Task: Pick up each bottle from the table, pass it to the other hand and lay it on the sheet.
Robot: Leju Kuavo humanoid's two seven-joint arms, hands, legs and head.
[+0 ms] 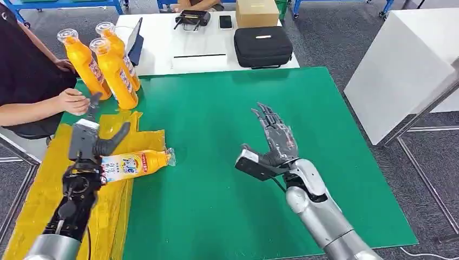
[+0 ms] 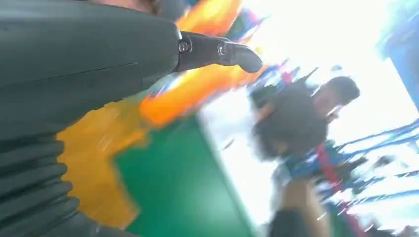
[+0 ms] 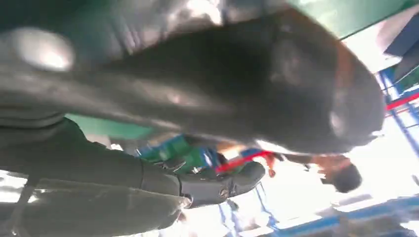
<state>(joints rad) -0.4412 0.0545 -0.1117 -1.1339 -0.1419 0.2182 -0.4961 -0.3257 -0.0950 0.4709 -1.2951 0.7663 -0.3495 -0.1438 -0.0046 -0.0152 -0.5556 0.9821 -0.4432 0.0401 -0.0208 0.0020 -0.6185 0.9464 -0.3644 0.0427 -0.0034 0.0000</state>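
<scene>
Nearest, the left hand (image 1: 89, 142) is open above a lying orange bottle (image 1: 138, 162) at its label end, over the yellow sheet (image 1: 40, 189). Right hand (image 1: 270, 143), beyond the sheet's edge, is spread and holds nothing. Bottle seems rigid, slick plastic; grasp mid-body.
</scene>
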